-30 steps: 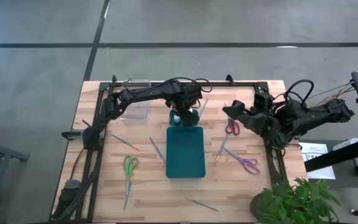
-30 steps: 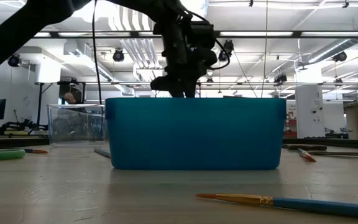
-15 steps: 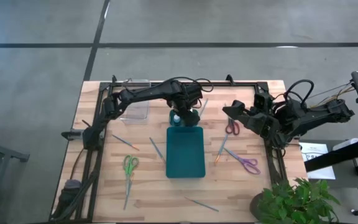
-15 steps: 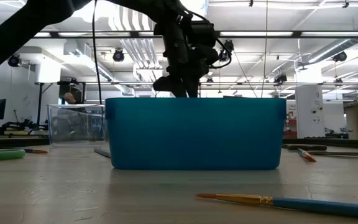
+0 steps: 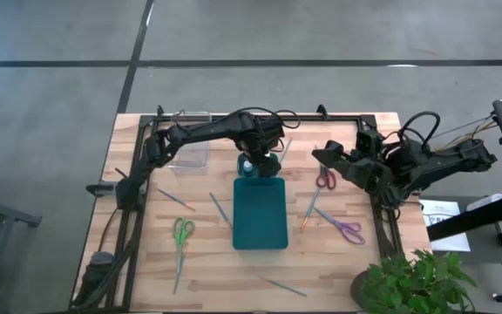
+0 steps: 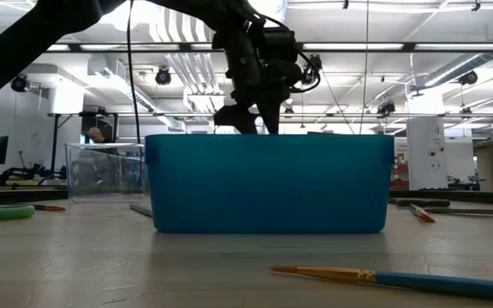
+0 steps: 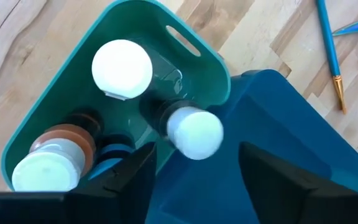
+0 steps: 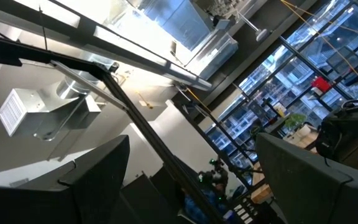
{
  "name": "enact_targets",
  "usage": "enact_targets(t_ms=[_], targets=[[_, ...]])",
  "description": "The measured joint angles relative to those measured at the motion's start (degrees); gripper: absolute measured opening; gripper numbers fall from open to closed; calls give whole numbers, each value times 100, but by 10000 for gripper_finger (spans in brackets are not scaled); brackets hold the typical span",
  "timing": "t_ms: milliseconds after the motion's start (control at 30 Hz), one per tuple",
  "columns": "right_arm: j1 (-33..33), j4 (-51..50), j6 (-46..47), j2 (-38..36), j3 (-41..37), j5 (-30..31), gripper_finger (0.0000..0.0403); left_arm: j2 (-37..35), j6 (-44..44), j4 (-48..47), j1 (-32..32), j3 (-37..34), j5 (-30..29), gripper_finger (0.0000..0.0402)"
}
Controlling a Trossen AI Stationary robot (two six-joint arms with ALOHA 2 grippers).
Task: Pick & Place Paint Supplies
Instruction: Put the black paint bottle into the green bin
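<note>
From the low view we cannot see inside the large teal plastic tray (image 6: 268,182); its wall hides the contents. The left gripper (image 5: 258,160) points down over a small teal plastic bin (image 7: 201,74) at the tray's far end, fingers (image 7: 135,177) parted, gripping nothing. A white-capped paint bottle (image 7: 193,132) lies tilted in the bin among other round-capped bottles (image 7: 122,68). The right gripper (image 5: 323,155) waits open, raised at the table's right.
</note>
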Motion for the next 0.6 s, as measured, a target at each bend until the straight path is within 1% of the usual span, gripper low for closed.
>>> enact_targets(t_ms=[233,600], targets=[[0,0,2,0,0,-2,344,0,0,10,0,0,105,239],[0,0,0,-7,0,-4,344,-140,199,-221,28,2,28,239]])
